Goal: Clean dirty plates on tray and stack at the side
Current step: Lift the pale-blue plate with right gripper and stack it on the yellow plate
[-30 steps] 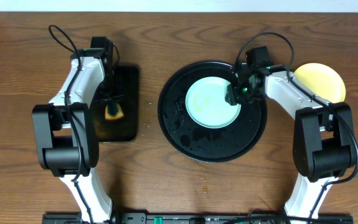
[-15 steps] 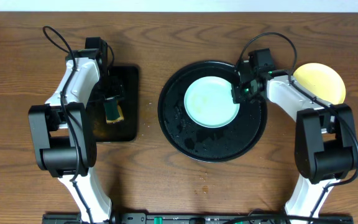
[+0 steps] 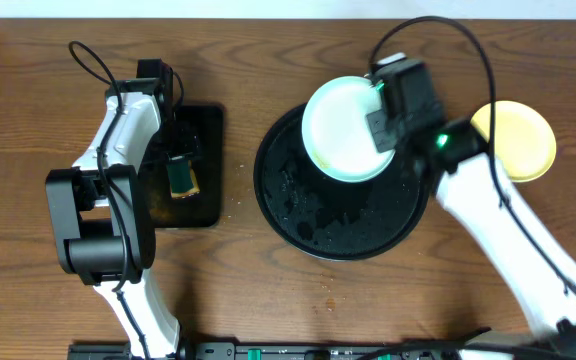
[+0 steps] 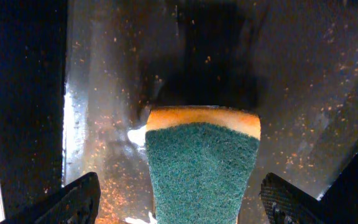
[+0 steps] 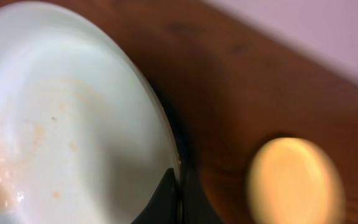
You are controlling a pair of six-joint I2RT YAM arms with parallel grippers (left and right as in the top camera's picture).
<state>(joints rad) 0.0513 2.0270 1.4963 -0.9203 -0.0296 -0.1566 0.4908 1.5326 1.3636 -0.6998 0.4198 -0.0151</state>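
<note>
A pale mint-blue dirty plate [image 3: 340, 130] hangs tilted over the back of the round black tray [image 3: 338, 228]. My right gripper [image 3: 380, 122] is shut on its right rim. In the right wrist view the plate [image 5: 61, 124] shows faint brown smears, and the gripper [image 5: 179, 200] pinches its edge. A pale yellow plate [image 3: 518, 140] lies on the table right of the tray, blurred in the wrist view as the yellow plate [image 5: 294, 183]. My left gripper [image 3: 181, 160] stands open over a green-and-yellow sponge [image 4: 201, 168]; the gripper [image 4: 182, 200] has a finger on each side, clear of the sponge.
The sponge [image 3: 181, 180] lies on a small rectangular black tray [image 3: 206, 130], wet and speckled, at the left. The round tray's floor is wet with droplets. Brown wooden table [image 3: 268, 290] runs along the front, and a pale wall borders the back edge.
My right gripper shut on the mint plate's rim and lifted it off the tray, up and toward the back. My left gripper opened and let go of the sponge on the rectangular tray.
</note>
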